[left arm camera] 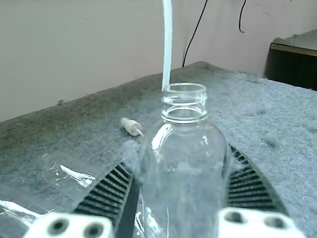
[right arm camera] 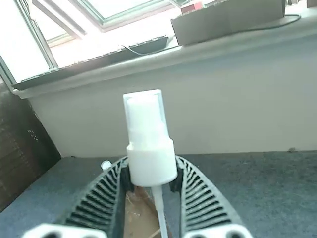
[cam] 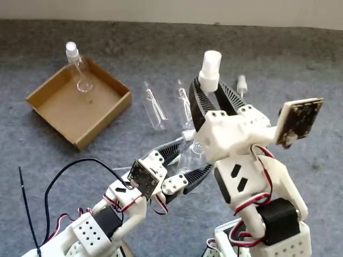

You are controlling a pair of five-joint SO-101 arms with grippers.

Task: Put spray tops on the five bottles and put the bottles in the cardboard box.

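My left claw was closed around the body of a clear bottle, holding it upright with its neck open. My right claw was clamped on a white spray top above that bottle. The top's thin tube hung down to the rim of the neck; I could not tell whether it had gone inside. The cardboard box sat well apart on the grey table, with one capped bottle in it. Two uncapped bottles lay between the box and a loose spray top.
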